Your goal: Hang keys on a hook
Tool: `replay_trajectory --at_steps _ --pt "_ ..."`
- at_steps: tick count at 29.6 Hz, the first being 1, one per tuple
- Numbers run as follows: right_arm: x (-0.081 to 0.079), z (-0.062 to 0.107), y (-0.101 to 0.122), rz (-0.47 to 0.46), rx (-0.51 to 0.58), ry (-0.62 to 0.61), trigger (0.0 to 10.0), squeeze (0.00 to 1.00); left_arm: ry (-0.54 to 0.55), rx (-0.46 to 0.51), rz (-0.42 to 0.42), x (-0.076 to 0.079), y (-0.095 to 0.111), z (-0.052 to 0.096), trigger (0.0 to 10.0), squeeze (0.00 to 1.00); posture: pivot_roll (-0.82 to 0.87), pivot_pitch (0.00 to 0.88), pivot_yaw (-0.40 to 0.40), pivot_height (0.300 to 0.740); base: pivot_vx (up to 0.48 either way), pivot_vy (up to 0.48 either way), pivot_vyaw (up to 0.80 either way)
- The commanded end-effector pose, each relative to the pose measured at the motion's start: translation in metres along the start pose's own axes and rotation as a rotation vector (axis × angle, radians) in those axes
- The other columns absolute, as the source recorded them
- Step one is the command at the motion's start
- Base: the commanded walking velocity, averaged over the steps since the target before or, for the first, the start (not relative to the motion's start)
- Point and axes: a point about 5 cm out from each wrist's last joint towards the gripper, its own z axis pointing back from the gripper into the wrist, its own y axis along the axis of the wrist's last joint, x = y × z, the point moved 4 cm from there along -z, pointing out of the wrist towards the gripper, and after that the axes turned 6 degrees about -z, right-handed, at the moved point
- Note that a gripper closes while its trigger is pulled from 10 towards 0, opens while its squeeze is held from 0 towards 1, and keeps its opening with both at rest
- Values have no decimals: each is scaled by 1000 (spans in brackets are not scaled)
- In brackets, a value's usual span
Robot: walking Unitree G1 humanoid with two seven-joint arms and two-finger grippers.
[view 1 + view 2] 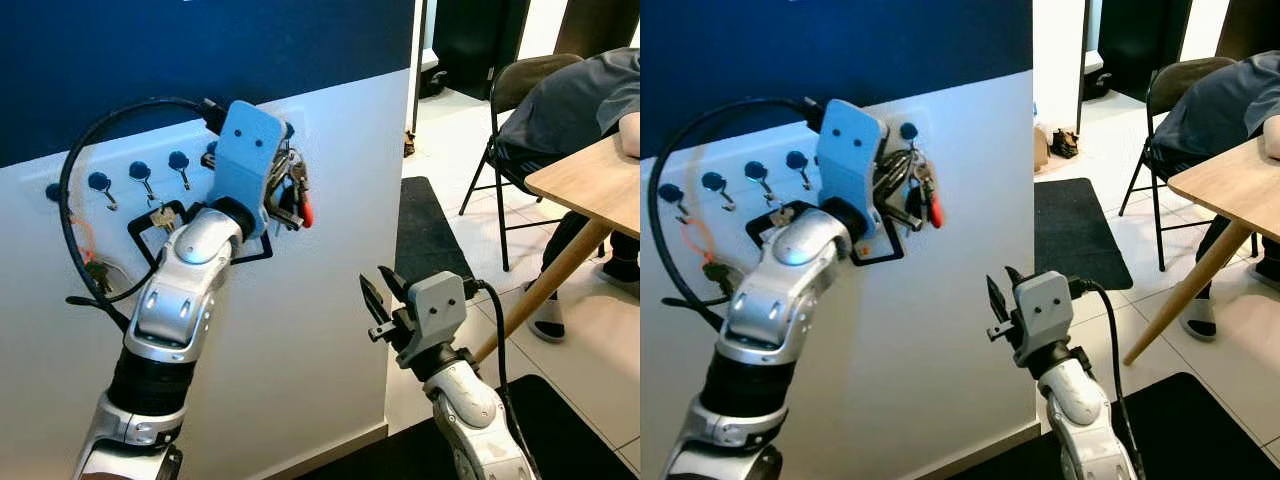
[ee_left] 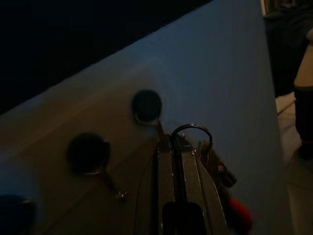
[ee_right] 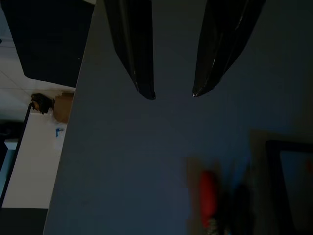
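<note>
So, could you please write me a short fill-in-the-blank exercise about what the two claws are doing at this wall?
1. The bunch of metal keys with a red tag is held by the ____ claw.
2. The right claw has its fingers ____.
3. The round knobs of the wall hooks are dark ____.
4. The key ring is ____ in shape.

Missing words: left; open; blue; round

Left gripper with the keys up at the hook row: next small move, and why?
Probably ease the left gripper forward and slightly toward the nearest hook, then lower. The fingers are shut on the key ring, whose loop sits just beside that hook's wire, not yet over it. The keys dangle beneath, against the white wall. The right gripper hangs open, idle.
</note>
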Motion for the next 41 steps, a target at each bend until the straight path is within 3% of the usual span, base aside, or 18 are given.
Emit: replay_trajectory --at_steps 1,7,18,19,24,29,41 --pt "-6 -1 0 -10 -4 16 10000 0 -8 37 -17 5 9 -3 10000 0 31 166 155 740 0 0 0" --pt "-6 -1 -1 -10 -5 11 10000 0 -2 45 -14 9 15 -11 10000 0 30 166 161 740 0 0 0" --pt "-7 0 -1 -11 -7 7 10000 0 -6 24 -169 17 11 -19 10000 0 30 167 163 740 0 0 0" --pt "-7 0 -2 -10 -8 8 10000 0 -14 37 -265 20 13 -19 10000 0 28 165 163 740 0 0 0" --pt "-6 0 -2 -8 -8 8 10000 0 -31 54 -359 25 13 -18 10000 0 27 163 163 740 0 0 0" --pt "-6 0 -2 -5 -8 9 10000 0 -50 104 -540 30 16 -13 10000 0 28 159 159 740 0 0 0" --pt "-7 -2 -2 -6 -5 17 10000 0 -102 49 -668 35 -7 -9 10000 0 30 158 158 740 0 0 0"
